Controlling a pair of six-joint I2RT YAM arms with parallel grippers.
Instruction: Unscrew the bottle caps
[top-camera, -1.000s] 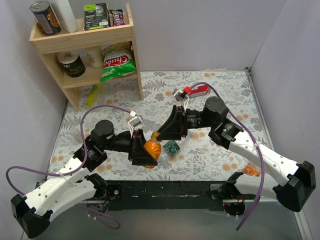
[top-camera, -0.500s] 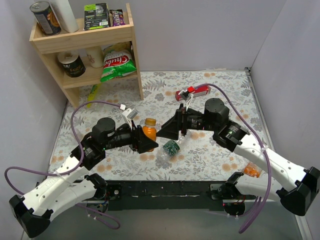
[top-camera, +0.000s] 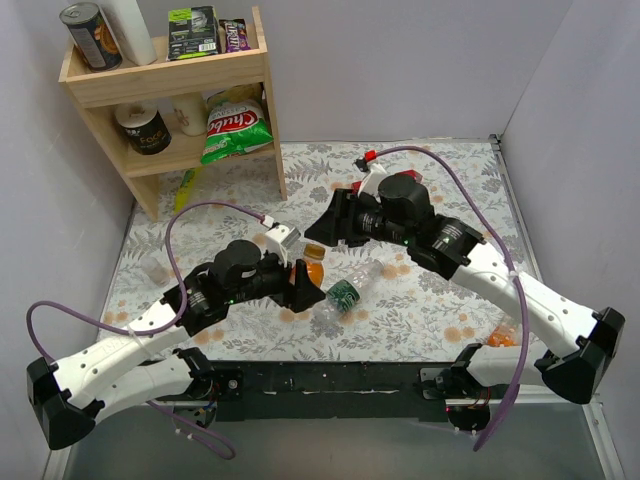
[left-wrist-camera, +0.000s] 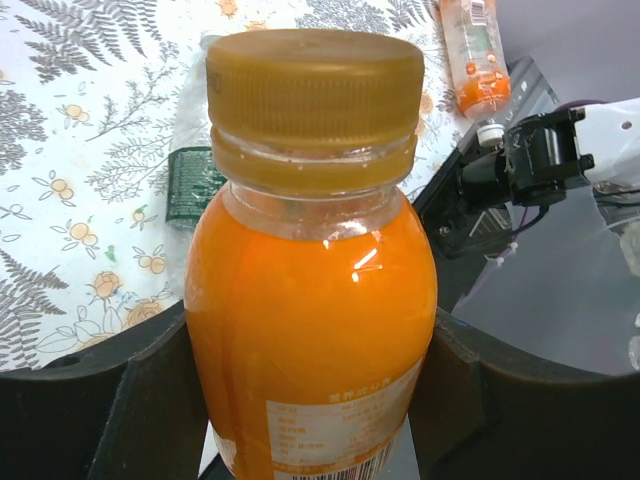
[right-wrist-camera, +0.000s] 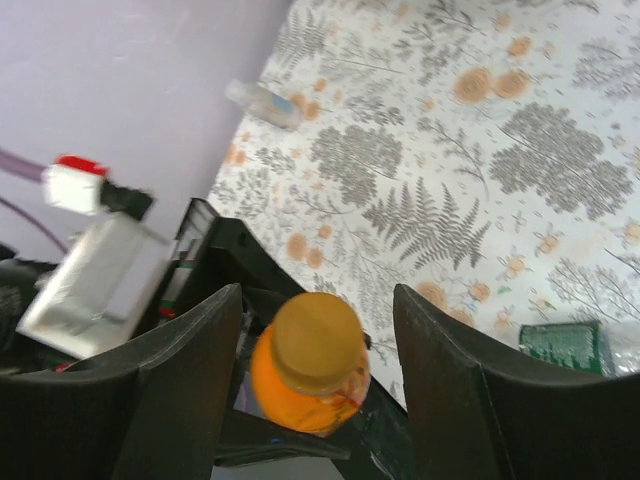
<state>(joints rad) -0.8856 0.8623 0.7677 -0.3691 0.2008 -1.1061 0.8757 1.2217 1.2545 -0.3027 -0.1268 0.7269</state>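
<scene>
My left gripper (top-camera: 305, 285) is shut on the short orange bottle (top-camera: 313, 272) and holds it upright above the mat. In the left wrist view the bottle (left-wrist-camera: 310, 300) fills the frame between my fingers (left-wrist-camera: 150, 400), with its amber cap (left-wrist-camera: 315, 75) on. My right gripper (top-camera: 333, 222) is open just behind and above the bottle. In the right wrist view its fingers (right-wrist-camera: 185, 385) stand wide on either side of the cap (right-wrist-camera: 315, 340) without touching it. The clear green-labelled bottle (top-camera: 346, 293) lies on the mat beside the left gripper. The slim orange bottle (top-camera: 505, 337) lies at the near right.
A wooden shelf (top-camera: 170, 75) with cans, boxes and a green snack bag (top-camera: 235, 125) stands at the back left. A small clear bottle (right-wrist-camera: 265, 102) lies near the left wall. The black base rail (top-camera: 330, 380) runs along the near edge.
My left gripper has carried the orange bottle a little farther back. My right gripper has drawn back from the bottle's right side to behind and above the cap.
</scene>
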